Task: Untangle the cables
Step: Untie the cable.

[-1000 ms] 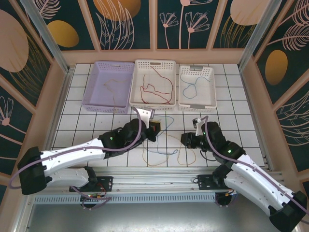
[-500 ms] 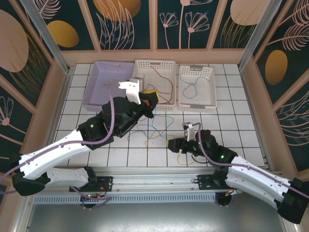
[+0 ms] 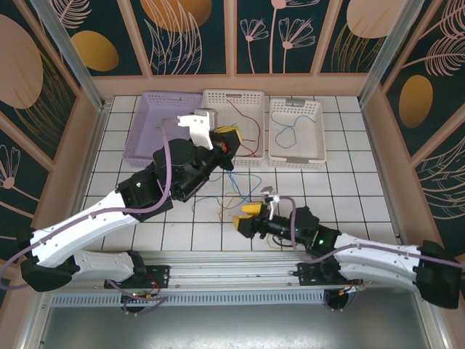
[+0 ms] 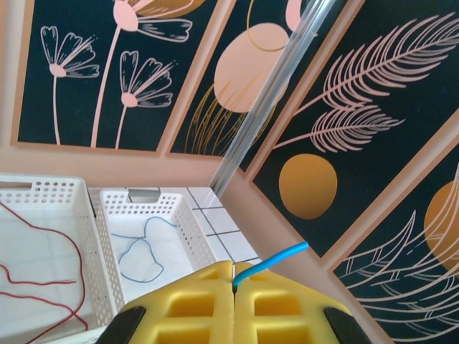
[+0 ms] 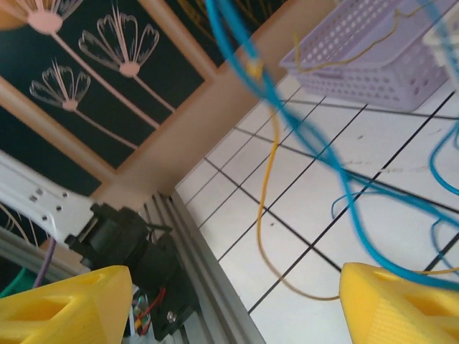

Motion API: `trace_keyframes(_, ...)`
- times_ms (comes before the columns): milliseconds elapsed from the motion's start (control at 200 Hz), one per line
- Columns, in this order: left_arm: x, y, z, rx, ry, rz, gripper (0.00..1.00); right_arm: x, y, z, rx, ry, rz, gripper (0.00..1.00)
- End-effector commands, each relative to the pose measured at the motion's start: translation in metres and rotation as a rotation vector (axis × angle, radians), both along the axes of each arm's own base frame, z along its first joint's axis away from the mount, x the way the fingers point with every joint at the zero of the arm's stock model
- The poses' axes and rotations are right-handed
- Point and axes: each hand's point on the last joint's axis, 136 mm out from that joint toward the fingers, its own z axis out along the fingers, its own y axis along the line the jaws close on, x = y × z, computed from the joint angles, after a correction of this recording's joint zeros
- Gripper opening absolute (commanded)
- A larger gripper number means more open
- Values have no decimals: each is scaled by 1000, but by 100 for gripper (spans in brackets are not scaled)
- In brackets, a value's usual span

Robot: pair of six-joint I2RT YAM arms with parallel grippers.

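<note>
Three cables [image 4: 143, 247] are binned; a tangle [image 3: 232, 200] is left. A blue cable [image 4: 276, 258] is pinched by the left gripper [image 4: 233, 283]; the right gripper [image 5: 229, 301] is spread.

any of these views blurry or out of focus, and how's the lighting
right wrist: the blue cable near the lens is smeared and the purple basket is soft; left wrist: sharp, with the left hand shut on a crisp blue cable end; top external: even light, no glare, faint shadows.
</note>
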Motion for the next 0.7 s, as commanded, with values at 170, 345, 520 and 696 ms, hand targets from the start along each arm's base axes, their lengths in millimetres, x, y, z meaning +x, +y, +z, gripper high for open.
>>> trace_keyframes(170,1,4,18,-51,-11,25,0,27,37,8,-27,-117,-117,76)
trace_keyframes(345,-1,7,26,-81,-15,25,0,39,76,-1,-65,-139,-141,72)
trace_keyframes(520,-3,20,36,-98,-30,46,0,50,77,-3,-78,-179,-210,16)
trace_keyframes(696,-3,36,58,-76,-82,94,0,47,50,-26,-130,-144,-245,0)
